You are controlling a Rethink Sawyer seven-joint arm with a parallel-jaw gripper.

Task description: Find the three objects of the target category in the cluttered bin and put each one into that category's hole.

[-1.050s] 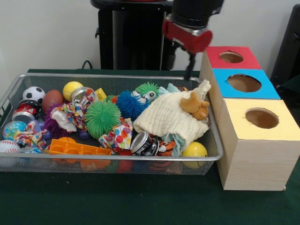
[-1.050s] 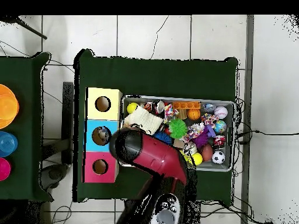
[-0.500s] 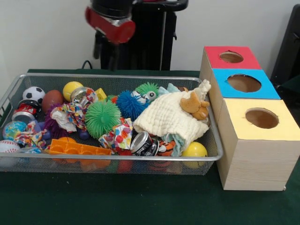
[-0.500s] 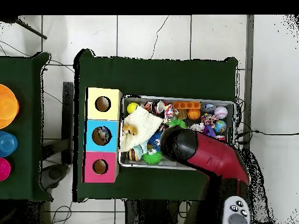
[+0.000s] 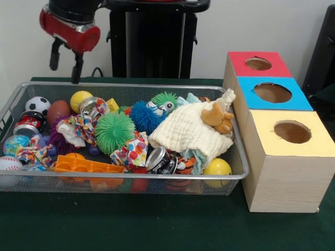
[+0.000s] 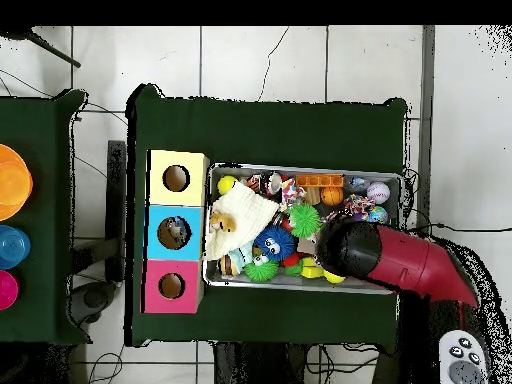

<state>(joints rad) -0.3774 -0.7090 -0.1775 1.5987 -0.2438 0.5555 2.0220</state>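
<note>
Bin (image 5: 157, 178) crammed with toys; jaws (image 5: 65, 61) parted, empty, above its far corner by soccer ball (image 5: 37, 104).

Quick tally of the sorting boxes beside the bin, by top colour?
Red-topped box: 1
Blue-topped box: 1
Yellow-topped box: 1
Total: 3, each with one round hole in its top.

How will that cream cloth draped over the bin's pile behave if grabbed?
The cream cloth looks limp and folded, so it would likely sag and unfurl. It is probably light. A stuffed toy rests on it and may tumble off.
</note>
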